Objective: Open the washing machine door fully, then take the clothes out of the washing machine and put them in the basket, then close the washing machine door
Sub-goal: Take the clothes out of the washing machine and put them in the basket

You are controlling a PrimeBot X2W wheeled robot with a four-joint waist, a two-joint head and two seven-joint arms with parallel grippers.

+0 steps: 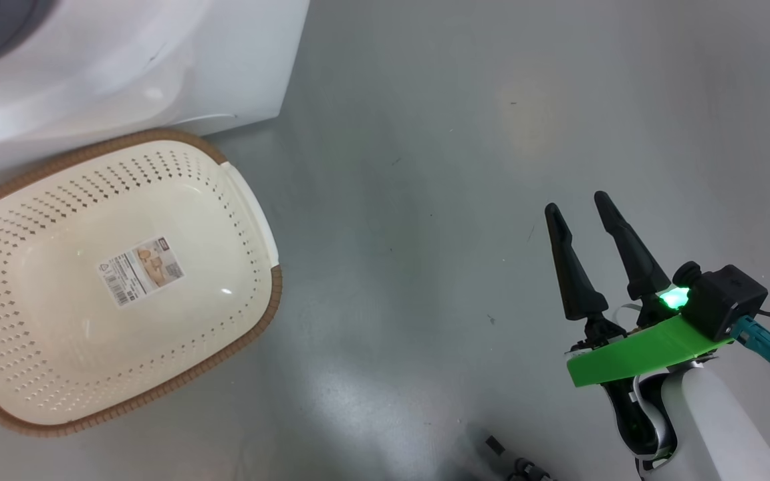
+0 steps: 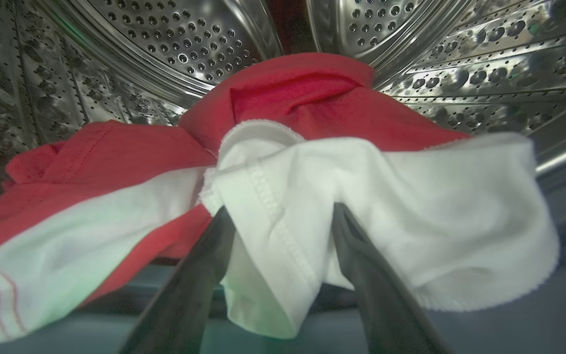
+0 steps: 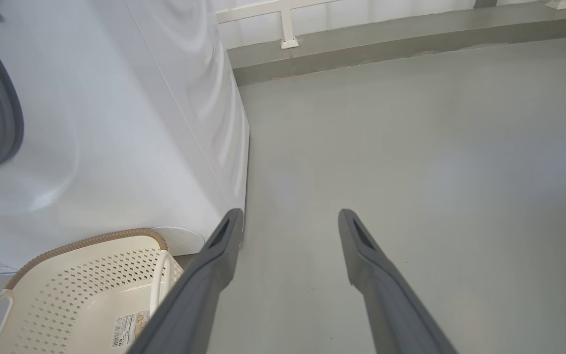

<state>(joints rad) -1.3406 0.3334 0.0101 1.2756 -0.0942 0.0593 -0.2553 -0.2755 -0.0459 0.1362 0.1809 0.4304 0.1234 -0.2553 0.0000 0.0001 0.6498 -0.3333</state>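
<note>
Red soft garments with white panels (image 2: 312,103), heaped in the perforated steel drum (image 2: 189,39) of the big white front-loading washing machine (image 3: 116,123), directly ahead of the left gripper (image 2: 282,209). Long dark fingers there spread wide, a white hemmed fold draped between the two tips, nothing pinched. Fingers of the right gripper (image 1: 577,202) likewise spread wide, holding nothing, over grey floor (image 1: 425,200). Cream perforated plastic basket with brown woven-look rim (image 1: 277,287) well off to the left of those fingers, just beside the machine's front.
</note>
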